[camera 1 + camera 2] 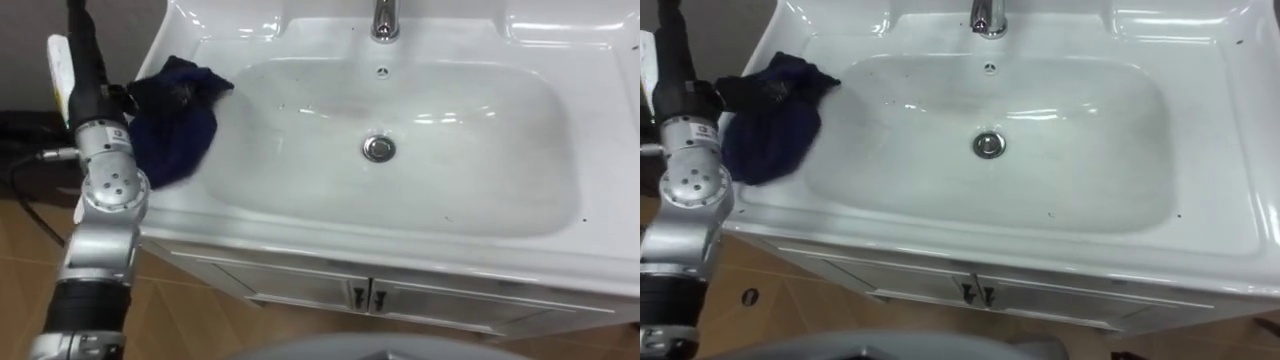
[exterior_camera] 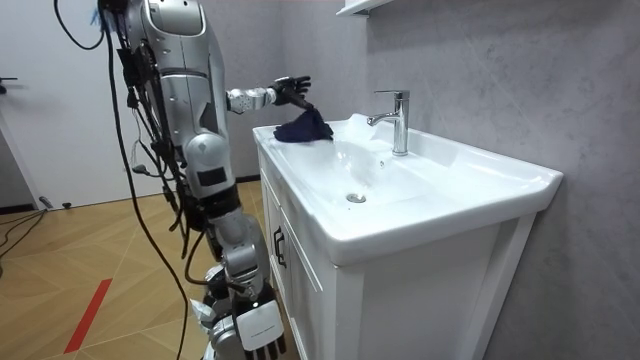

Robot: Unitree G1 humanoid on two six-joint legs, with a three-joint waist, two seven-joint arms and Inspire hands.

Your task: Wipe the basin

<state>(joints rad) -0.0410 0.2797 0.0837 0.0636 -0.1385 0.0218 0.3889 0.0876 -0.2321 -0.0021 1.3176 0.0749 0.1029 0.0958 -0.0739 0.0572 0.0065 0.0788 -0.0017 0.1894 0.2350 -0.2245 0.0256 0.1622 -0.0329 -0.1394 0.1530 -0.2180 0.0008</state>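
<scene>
A dark blue cloth [image 1: 175, 125] lies bunched on the left rim of the white basin [image 1: 470, 190], partly hanging into the bowl. My left hand [image 1: 150, 92] sits on the cloth's top edge. In the room view the left hand [image 2: 290, 90] has its fingers spread straight just over the cloth [image 2: 303, 128]. The bowl has a round metal drain [image 1: 378, 148] at its middle and a chrome faucet [image 1: 384, 18] at the back. My right hand [image 2: 255, 335] hangs low beside my body with relaxed fingers, away from the basin.
The basin sits on a white cabinet with two doors [image 1: 360, 295] right in front of me. A grey wall [image 2: 500, 70] rises behind the faucet, with a shelf [image 2: 365, 6] above. Wooden floor with a red strip [image 2: 90, 315] spreads behind me.
</scene>
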